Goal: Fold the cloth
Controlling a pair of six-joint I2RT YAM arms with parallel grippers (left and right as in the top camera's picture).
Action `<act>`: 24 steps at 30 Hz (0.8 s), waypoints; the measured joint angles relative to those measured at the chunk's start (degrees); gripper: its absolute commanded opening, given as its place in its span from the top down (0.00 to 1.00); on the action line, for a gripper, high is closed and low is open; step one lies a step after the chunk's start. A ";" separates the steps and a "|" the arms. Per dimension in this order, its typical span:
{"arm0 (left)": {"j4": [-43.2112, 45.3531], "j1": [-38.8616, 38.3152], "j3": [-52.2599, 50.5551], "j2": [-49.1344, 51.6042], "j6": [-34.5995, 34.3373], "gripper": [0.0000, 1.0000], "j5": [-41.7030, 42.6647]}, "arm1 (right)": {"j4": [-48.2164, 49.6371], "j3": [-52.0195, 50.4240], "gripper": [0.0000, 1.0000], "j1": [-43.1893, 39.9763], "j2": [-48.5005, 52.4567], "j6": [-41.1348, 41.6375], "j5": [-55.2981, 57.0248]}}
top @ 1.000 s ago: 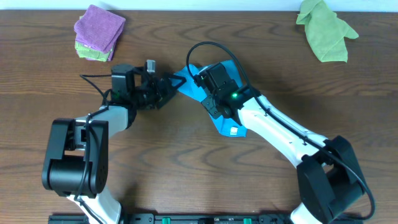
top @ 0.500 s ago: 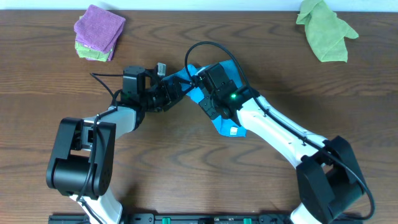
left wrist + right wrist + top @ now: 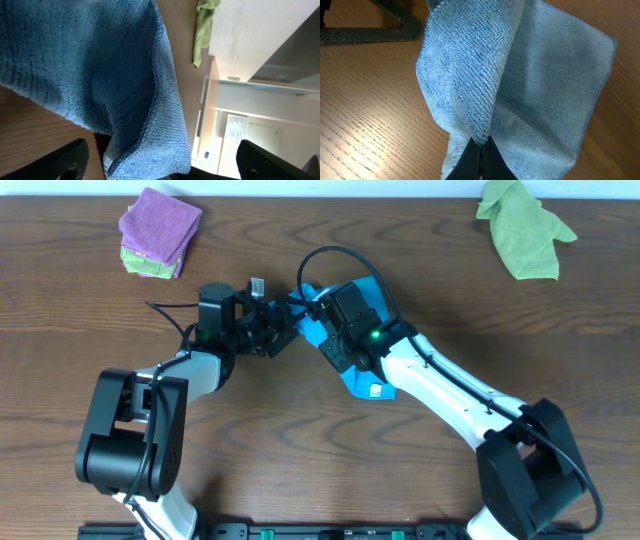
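Observation:
The sky-blue cloth (image 3: 362,372) lies bunched at the table's middle, its white tag (image 3: 376,390) at the near end. My right gripper (image 3: 322,332) is shut on a raised fold of the cloth (image 3: 485,75), which hangs from its closed fingertips (image 3: 480,150). My left gripper (image 3: 278,330) is just left of it, almost touching. In the left wrist view its fingers (image 3: 165,167) are spread wide, with a hemmed corner of the cloth (image 3: 115,75) between them, not pinched.
A purple folded cloth (image 3: 160,222) sits on a green one at the back left. An olive-green cloth (image 3: 522,225) lies crumpled at the back right and shows in the left wrist view (image 3: 204,30). Cables loop over both arms.
My left gripper has moved right, up to the right gripper. The right arm has stayed where it was.

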 measured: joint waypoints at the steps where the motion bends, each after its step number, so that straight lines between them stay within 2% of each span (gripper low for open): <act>1: 0.04 0.00 0.00 0.00 0.00 0.05 -0.02 | 0.00 0.00 0.99 0.00 0.00 0.02 0.00; 8: 3.96 -0.09 -0.02 0.22 -1.62 0.04 -0.04 | 0.00 0.00 0.99 0.00 0.00 0.15 -0.02; 13: 2.97 -0.37 -0.02 0.26 -2.29 0.00 0.00 | 0.00 0.00 0.99 0.00 0.00 0.15 -0.02; 14: 2.43 -0.48 -0.02 0.26 -2.29 0.05 -0.02 | -0.02 0.00 0.99 0.00 0.00 0.15 -0.02; 21: -1.29 -1.42 -0.02 0.35 -1.49 0.14 0.02 | 0.00 0.00 0.99 0.00 0.00 0.15 -0.04; 24: -1.38 -2.01 -0.02 0.39 -1.11 0.25 0.00 | 0.00 0.00 0.99 0.00 0.00 0.15 -0.04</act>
